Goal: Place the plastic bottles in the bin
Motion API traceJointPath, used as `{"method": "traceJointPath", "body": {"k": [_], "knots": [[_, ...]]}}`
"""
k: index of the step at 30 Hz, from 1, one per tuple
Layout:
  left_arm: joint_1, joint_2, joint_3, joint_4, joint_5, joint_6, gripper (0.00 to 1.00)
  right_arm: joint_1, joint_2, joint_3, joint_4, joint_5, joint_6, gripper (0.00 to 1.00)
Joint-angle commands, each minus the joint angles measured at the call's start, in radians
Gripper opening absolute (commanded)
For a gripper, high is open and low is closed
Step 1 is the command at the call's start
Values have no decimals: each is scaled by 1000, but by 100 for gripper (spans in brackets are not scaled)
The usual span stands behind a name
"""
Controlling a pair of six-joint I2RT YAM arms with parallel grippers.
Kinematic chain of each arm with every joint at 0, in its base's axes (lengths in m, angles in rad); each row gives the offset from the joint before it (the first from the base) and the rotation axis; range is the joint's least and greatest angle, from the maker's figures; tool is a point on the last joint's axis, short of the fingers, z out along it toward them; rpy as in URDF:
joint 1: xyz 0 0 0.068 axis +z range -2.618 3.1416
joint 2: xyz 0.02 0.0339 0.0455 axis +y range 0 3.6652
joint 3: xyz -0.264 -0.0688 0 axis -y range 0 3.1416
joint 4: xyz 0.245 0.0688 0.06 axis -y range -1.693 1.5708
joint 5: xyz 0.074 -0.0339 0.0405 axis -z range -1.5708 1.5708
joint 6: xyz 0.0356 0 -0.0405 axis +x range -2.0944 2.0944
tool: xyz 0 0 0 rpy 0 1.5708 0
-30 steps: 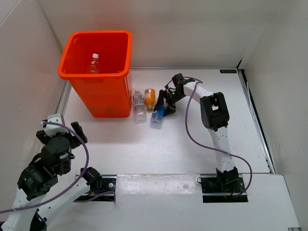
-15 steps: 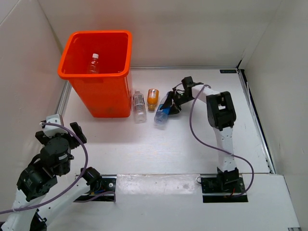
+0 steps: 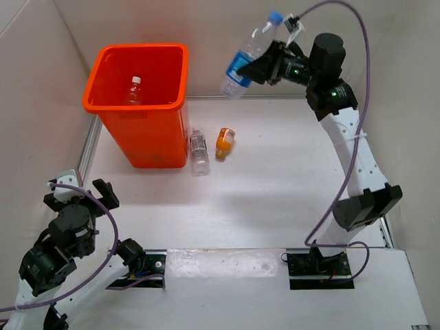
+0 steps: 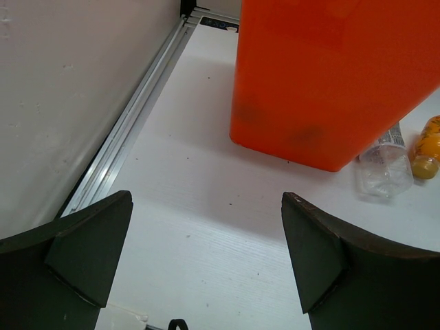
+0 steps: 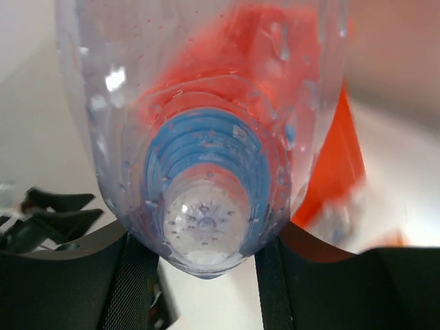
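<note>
bottle with blue label (image 3: 246, 58): gripped tight in the right jaws, tilted, cap up, in the air right of the bin (image 3: 135, 108);
left jaws: wide open, holding nothing, facing the bin's side;
bin: white-capped bottle (image 3: 133, 91) inside;
counter (image 3: 275, 199): clear bottle (image 3: 199, 152) and orange bottle (image 3: 223, 141) lying just right of the bin
</note>
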Motion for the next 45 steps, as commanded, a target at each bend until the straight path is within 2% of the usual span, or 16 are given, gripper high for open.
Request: {"method": "traceJointPath", "body": {"k": [1,6,10,14,17,18,19,27,32,33,34,36,37,38,41,45], "knots": [[-3,6,-10,10,-15,-2,100,132,19,154,37,117,-161,5],[-3,-3,-12,15,-14,-5,100,280,154,450,-38,266,-396,15],[-3,5,-13,18,-29,0,100,474,307,650,-72,444,-723,23],[-3,9,-12,9,-32,-5,100,564,430,733,-28,558,-847,52],[-3,6,-10,9,-37,-7,100,573,513,803,3,570,-853,62],[-1,3,-12,9,-35,-8,100,576,542,822,6,572,-859,81],[-1,3,-10,12,-37,-8,100,579,546,823,5,575,-869,90],[-1,6,-15,12,-40,-8,100,547,497,886,-9,711,-814,90],[5,5,-9,4,-37,-20,100,460,345,822,20,1004,-788,90],[5,5,-10,1,-37,-23,100,431,304,769,-9,998,-736,90],[5,3,-7,-3,-37,-25,100,321,279,733,-53,937,-656,90],[5,-12,-9,-6,-26,-31,100,225,198,542,-98,730,-483,90],[6,-13,-10,-2,-27,-33,100,97,182,485,-95,573,-367,90],[6,-24,-12,-2,-21,-33,100,63,164,336,-92,447,-293,90],[5,-27,-20,9,-17,-23,100,-8,191,189,-141,321,-231,90],[6,-12,-18,12,-18,-17,100,-48,283,116,-170,143,-155,90]]}}
